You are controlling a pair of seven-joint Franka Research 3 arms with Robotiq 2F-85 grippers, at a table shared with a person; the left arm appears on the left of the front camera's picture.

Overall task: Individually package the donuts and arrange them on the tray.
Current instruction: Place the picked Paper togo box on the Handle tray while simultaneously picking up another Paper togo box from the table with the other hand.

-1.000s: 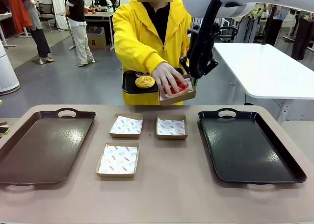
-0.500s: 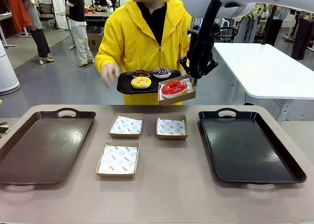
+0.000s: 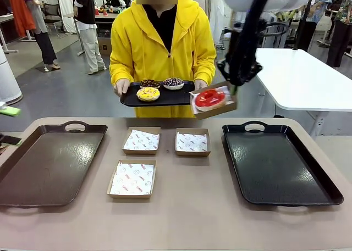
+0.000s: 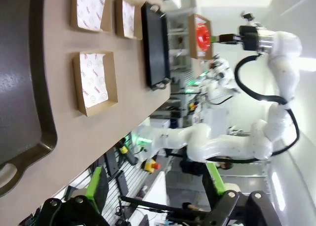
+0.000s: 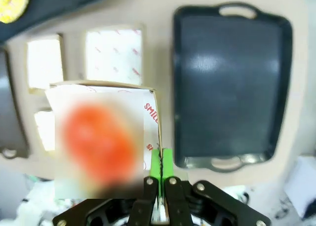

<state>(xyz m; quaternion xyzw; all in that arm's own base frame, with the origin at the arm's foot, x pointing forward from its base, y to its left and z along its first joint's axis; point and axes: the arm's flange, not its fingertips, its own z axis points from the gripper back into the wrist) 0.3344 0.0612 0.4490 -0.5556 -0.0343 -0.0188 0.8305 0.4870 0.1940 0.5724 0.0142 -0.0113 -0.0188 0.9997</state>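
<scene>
Four donuts, four boxes, three trays.

Counted from my remote station, front view. Donuts, four: red donut, yellow donut, chocolate donut, purple-sprinkled donut. Cardboard boxes, four: far-left box, far-right box and near box on the table, plus one raised box beyond them. Trays, three: left tray and right tray on the table, and a small black tray at the far side. I count one person.
</scene>
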